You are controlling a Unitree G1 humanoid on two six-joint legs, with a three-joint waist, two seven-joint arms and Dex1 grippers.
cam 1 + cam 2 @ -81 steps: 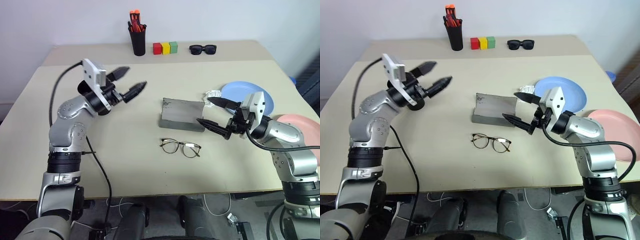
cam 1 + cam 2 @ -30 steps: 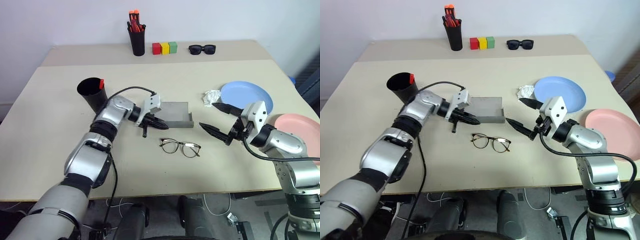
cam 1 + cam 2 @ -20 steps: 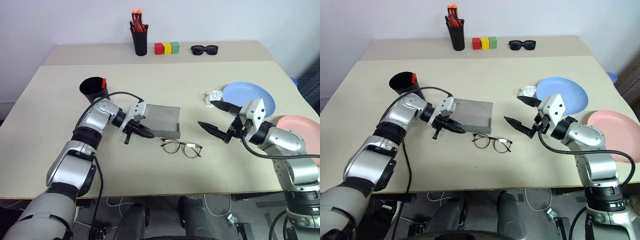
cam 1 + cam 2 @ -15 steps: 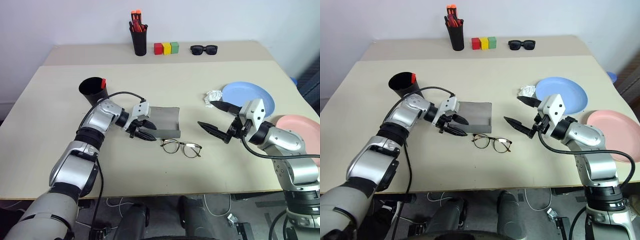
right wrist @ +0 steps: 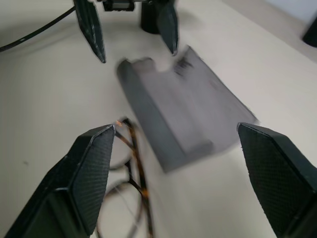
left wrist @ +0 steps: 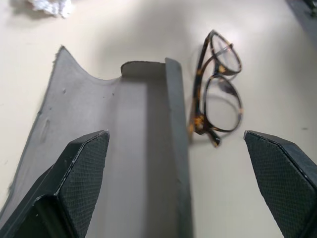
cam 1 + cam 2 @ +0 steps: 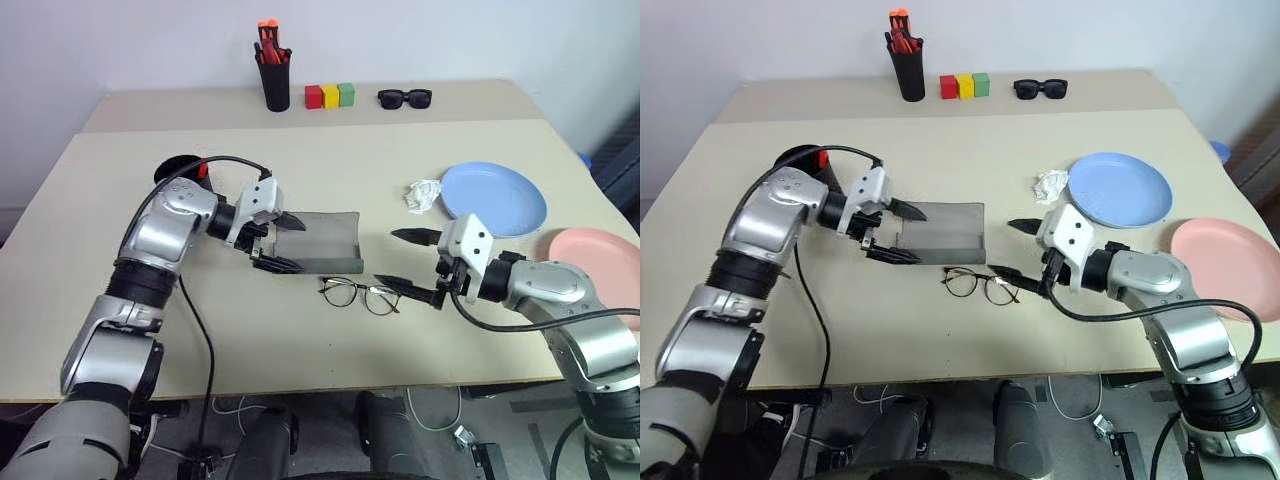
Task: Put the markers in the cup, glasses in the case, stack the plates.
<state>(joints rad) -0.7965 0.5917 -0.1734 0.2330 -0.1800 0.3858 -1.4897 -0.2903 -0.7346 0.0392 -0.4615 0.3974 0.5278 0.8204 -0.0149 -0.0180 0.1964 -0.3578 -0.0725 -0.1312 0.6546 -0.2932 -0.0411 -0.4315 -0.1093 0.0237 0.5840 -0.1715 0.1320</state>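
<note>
The grey case [image 7: 325, 243] lies open at mid-table, its inside empty. My left gripper [image 7: 300, 247] is open at the case's left end, one finger on each side of that end, holding nothing. The wire-frame glasses [image 7: 361, 295] lie folded on the table just in front of the case, also seen as glasses [image 6: 218, 101]. My right gripper [image 7: 386, 257] hovers open by their right end. The black cup [image 7: 178, 171] stands behind my left arm with a red-capped marker [image 7: 203, 170] in it. The blue plate [image 7: 493, 197] and pink plate [image 7: 600, 250] lie apart at the right.
A crumpled white paper [image 7: 422, 193] lies left of the blue plate. Along the back stand a black pen holder [image 7: 275, 82] with orange-capped pens, three coloured blocks [image 7: 331, 96] and dark sunglasses [image 7: 405, 98]. A black cable runs along my left arm.
My left gripper opened, let go of the case and drew back up and left; the case now lies open, shifted left. My right gripper moved left, close to the glasses.
</note>
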